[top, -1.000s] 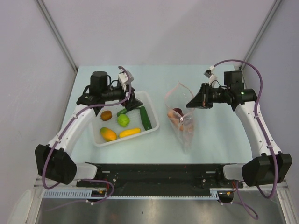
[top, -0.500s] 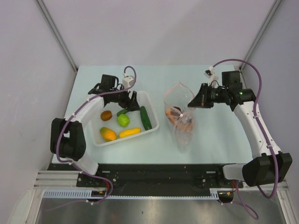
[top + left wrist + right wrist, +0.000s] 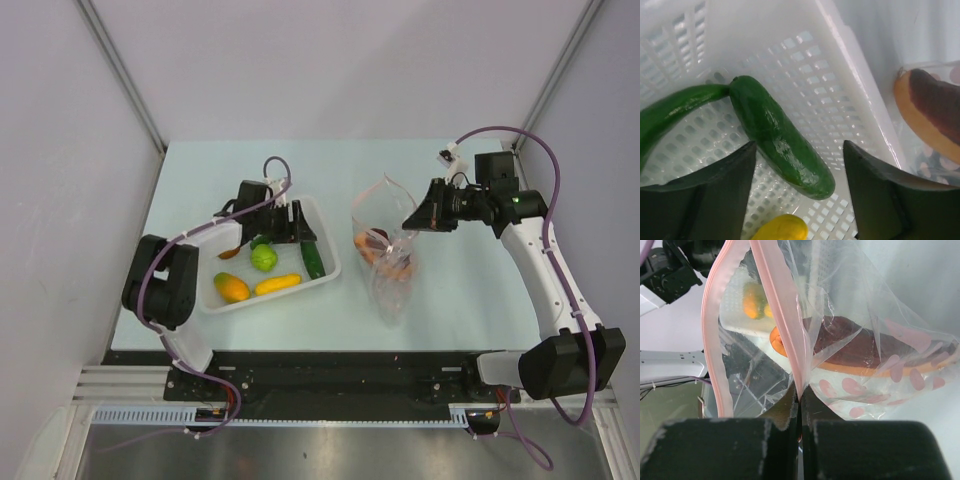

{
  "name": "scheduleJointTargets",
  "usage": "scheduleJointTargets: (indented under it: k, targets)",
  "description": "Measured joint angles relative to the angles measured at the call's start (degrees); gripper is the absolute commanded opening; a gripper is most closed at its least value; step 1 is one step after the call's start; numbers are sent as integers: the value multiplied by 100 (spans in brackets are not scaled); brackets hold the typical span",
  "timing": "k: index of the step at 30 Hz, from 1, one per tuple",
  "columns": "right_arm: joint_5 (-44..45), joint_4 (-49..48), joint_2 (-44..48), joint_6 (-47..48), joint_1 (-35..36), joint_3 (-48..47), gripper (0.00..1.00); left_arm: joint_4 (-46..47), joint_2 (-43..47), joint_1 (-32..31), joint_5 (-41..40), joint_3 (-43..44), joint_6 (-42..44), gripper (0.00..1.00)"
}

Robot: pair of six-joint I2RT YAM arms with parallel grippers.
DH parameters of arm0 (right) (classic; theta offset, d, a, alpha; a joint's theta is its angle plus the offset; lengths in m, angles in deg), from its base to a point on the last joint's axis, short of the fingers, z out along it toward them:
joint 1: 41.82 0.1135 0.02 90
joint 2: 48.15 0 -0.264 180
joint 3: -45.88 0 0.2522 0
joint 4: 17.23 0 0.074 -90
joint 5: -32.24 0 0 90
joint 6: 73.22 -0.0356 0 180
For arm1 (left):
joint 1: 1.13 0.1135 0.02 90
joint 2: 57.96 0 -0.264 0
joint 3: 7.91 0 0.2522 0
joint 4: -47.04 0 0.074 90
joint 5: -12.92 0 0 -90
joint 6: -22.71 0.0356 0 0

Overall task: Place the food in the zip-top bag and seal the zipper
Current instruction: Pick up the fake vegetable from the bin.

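Note:
The clear zip-top bag (image 3: pixel 388 262) hangs open right of the basket, with an orange and reddish-brown piece (image 3: pixel 875 352) inside. My right gripper (image 3: pixel 410 220) is shut on the bag's pink zipper strip (image 3: pixel 775 305) and holds the mouth up; it pinches the strip in the right wrist view (image 3: pixel 800 396). My left gripper (image 3: pixel 291 224) is open inside the basket, its jaws either side of the dark green cucumber (image 3: pixel 780 142), not touching it. A curved green pepper (image 3: pixel 670 112) and a yellow fruit (image 3: pixel 780 229) lie beside it. A lime-green ball (image 3: pixel 264 258) and an orange fruit (image 3: pixel 231 288) also lie in the basket.
The white slotted basket (image 3: pixel 325 225) stands left of the bag; its right wall (image 3: pixel 850 65) runs between the cucumber and the bag. The left arm's cable loops over the basket's far edge. The black rail with the arm bases runs along the table's near edge.
My left arm has folded inward and its gripper has moved right and down into the basket over the cucumber. The right gripper held the bag mouth still.

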Motion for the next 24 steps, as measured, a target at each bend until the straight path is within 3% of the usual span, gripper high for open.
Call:
scheduleJointTargets:
  k: [2,9,16,19,24]
  targets:
    - [0,0,0,4,0,0,0,181,-13,-31,-118,-184,-223,62]
    - [0,0,-2,9,-2,0,0,522,-396,-37,-328,-352,-804,61]
    - [-2,0,-9,103,-2,0,0,901,-514,44,-120,-446,-1185,26]
    - [-7,2,-11,153,-2,0,0,953,-275,177,2,-610,-1235,17]
    - [-24,-11,-11,210,61,0,0,748,957,332,35,-632,-1001,13]
